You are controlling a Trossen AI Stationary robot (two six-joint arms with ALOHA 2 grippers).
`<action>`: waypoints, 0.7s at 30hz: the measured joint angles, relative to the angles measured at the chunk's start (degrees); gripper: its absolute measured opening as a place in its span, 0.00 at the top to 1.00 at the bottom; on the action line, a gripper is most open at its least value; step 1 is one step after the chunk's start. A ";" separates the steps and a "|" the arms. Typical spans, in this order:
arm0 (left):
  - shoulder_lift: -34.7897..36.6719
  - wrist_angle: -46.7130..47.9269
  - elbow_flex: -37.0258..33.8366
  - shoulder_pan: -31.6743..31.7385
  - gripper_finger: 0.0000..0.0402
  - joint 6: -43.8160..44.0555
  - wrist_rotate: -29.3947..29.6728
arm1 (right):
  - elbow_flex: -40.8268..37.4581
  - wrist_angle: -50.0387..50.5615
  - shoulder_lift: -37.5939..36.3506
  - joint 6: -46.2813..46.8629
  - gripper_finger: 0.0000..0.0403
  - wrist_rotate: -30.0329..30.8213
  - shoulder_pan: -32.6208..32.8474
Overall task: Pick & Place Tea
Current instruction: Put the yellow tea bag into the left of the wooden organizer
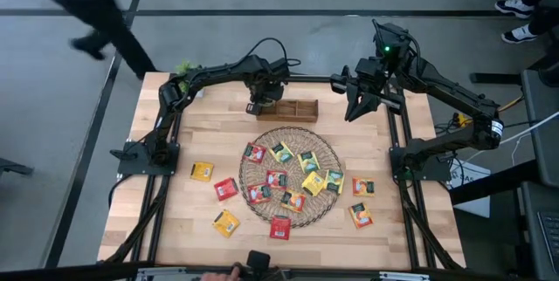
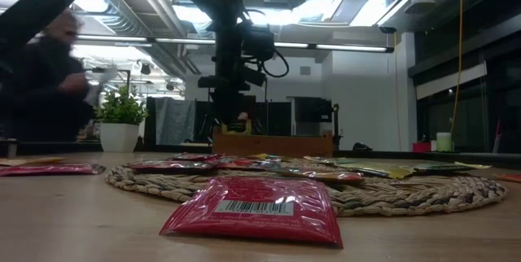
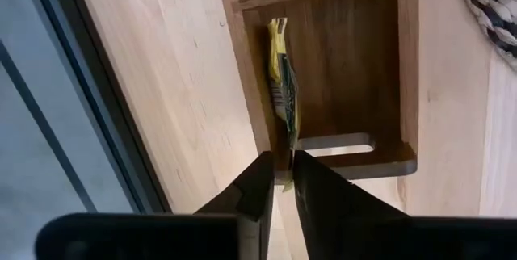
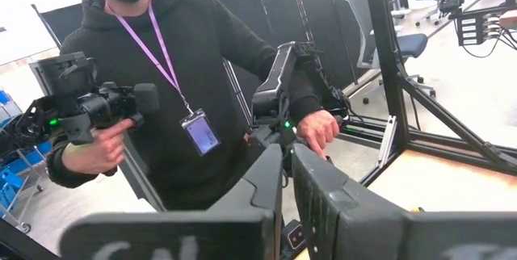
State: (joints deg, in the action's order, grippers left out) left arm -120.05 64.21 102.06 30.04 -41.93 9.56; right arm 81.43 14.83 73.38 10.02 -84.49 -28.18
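Note:
Several red, yellow and orange tea sachets lie flat on the round wicker mat (image 1: 291, 176) and on the table around it; a red one (image 2: 254, 209) lies nearest in the low view. My left gripper (image 1: 259, 104) stands over the left compartment of the wooden box (image 1: 285, 110), shut on a yellow sachet (image 3: 281, 74) that stands on edge along one wall of that compartment. In the low view, this gripper (image 2: 233, 112) hangs above the box (image 2: 273, 145). My right gripper (image 1: 357, 105) waits raised near the far right of the table, shut and empty. My left gripper pinches the yellow sachet by its upper edge (image 3: 287, 140) between its two fingertips (image 3: 266, 171), coming from above and pointing down. The sachet hangs edge-on below the fingers, inside the box's left compartment beside its wall; I cannot tell whether its lower edge touches the floor.
The box has more compartments to its right (image 1: 301, 109). A small potted plant (image 2: 120, 120) stands at the far left corner. A person (image 4: 161, 82) holding a device stands beyond the table's near edge. Bare wood lies on the left (image 1: 166, 211).

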 joint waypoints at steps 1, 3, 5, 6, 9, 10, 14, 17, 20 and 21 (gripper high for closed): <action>0.00 -0.13 0.00 0.00 0.87 0.02 0.33 | 0.00 0.00 0.00 0.00 0.91 0.00 0.00; 0.02 -0.44 0.00 -0.02 0.86 0.02 1.71 | 0.00 0.00 0.00 0.00 0.91 0.00 0.00; 0.01 -1.25 0.00 0.00 0.86 0.03 3.28 | 0.00 0.00 0.00 0.00 0.91 0.00 0.00; 0.02 -1.92 0.00 0.00 0.85 0.05 4.06 | 0.00 0.00 0.00 0.00 0.91 0.00 0.00; 0.02 -3.78 0.00 0.09 0.86 0.07 6.11 | 0.00 0.00 0.00 0.00 0.91 0.03 0.00; 0.02 -4.32 0.00 0.09 0.86 0.08 6.66 | 0.00 0.02 0.00 0.00 0.91 0.22 0.00; 0.02 -3.96 0.44 0.09 0.86 0.24 7.45 | 0.00 0.10 0.00 0.00 0.91 0.76 0.00; 0.04 -2.01 2.71 0.08 0.86 0.80 7.03 | 0.00 0.47 0.00 0.00 0.91 0.79 0.00; 0.04 0.89 5.97 0.09 0.85 1.39 5.48 | 0.00 0.50 0.00 0.00 0.91 0.85 0.00; 0.06 2.04 7.49 0.09 0.85 2.24 4.19 | 0.00 0.50 0.00 0.00 0.91 0.85 0.00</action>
State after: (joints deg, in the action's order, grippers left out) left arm -119.98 66.25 109.55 30.13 -39.69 13.75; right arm 81.43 15.33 73.38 10.02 -83.64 -28.18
